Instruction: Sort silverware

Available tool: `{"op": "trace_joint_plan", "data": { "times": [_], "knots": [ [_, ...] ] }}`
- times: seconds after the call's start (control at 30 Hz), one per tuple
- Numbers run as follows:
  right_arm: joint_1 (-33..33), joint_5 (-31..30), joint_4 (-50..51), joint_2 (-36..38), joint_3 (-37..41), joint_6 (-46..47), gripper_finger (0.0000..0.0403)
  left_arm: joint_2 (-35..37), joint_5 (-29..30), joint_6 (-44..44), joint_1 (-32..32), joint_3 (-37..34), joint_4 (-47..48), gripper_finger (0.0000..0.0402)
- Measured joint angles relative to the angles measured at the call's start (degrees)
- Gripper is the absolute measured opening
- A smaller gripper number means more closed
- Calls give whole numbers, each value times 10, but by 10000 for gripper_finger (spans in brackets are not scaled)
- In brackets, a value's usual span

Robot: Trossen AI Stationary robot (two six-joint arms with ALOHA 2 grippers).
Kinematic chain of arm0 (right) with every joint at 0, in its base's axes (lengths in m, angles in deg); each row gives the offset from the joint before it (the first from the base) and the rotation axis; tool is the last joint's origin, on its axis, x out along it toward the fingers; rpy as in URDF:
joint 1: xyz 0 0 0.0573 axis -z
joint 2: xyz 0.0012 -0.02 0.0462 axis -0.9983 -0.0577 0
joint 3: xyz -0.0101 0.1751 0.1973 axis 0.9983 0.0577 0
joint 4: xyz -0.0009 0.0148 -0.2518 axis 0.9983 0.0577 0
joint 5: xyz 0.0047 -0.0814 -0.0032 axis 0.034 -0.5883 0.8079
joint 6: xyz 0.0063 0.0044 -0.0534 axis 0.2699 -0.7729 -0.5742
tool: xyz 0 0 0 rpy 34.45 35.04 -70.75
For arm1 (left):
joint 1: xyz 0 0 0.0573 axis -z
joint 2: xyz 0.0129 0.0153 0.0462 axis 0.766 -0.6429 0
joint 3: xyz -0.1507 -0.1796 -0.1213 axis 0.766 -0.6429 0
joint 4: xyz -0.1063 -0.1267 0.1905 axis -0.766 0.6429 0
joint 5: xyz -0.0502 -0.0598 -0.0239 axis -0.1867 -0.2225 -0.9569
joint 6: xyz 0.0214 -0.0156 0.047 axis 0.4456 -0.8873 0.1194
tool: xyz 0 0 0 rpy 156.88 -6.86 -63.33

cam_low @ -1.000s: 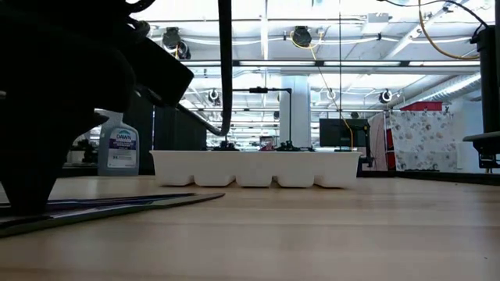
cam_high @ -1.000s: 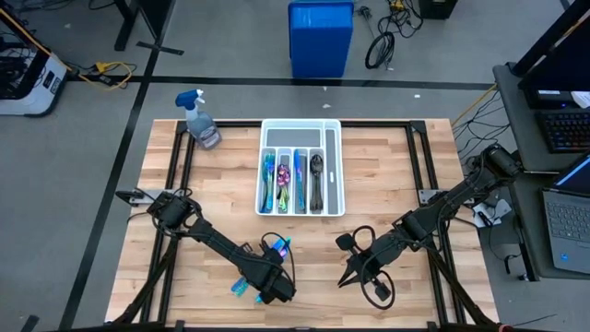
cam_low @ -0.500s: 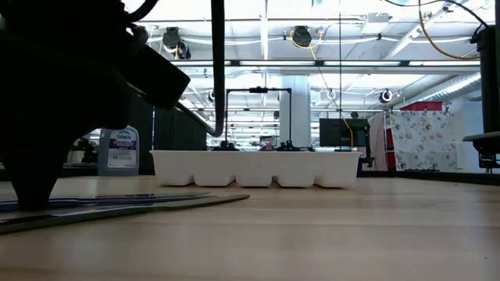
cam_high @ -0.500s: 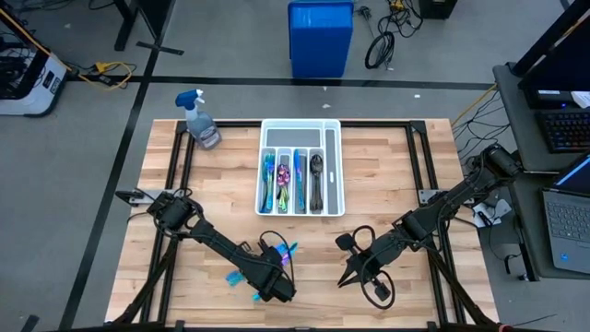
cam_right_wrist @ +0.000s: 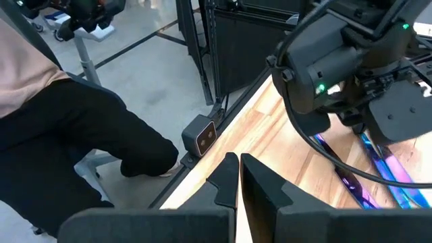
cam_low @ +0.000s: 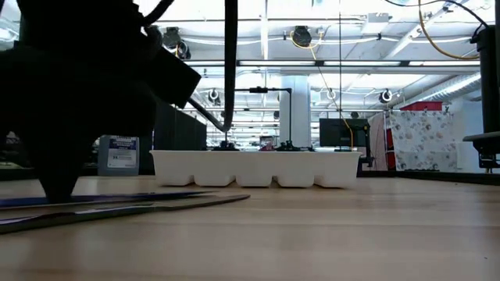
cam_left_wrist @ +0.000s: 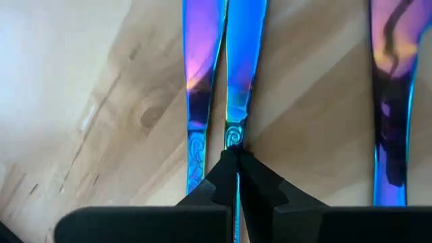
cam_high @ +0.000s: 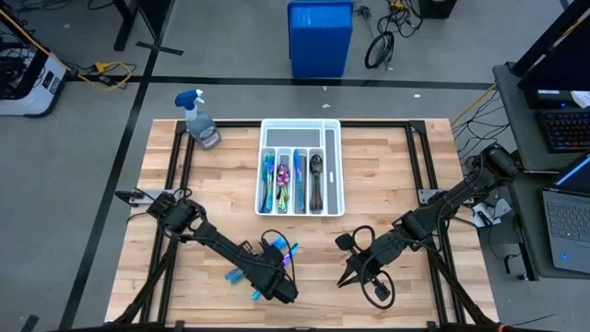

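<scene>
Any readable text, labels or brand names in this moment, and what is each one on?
Spray bottle: the white label carries print, but it is too blurred to read in the low view, and the high view shows no legible text on it.
Silverware: only an engraved scroll on the handles, no letters.
White tray: no markings visible.
Nothing else carries readable text.

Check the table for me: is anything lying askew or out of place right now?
Nothing damaged or spilled. A few blue knives lie loose on the wood near the front edge, outside the white tray; the left gripper is shut on the handle of one knife. The right gripper is shut, holding nothing.
</scene>
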Motion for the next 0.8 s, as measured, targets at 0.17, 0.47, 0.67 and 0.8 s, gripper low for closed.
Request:
{"op": "trace_joint_plan", "data": {
  "times": [0.17, 0.47, 0.67, 0.8],
  "knots": [
    [0, 0, 0, 0, 0, 0, 0, 0, 1, -13, 2, 0, 2, 0],
    [0, 0, 0, 0, 0, -2, 0, 1, 0, -14, 7, 1, 6, 0],
    [3, -21, 0, 0, 0, -2, 0, 2, -1, -14, 7, 2, 12, 0],
    [16, -64, 6, 0, 0, 1, 0, 3, 0, -15, 7, 2, 17, 0]
  ]
}}
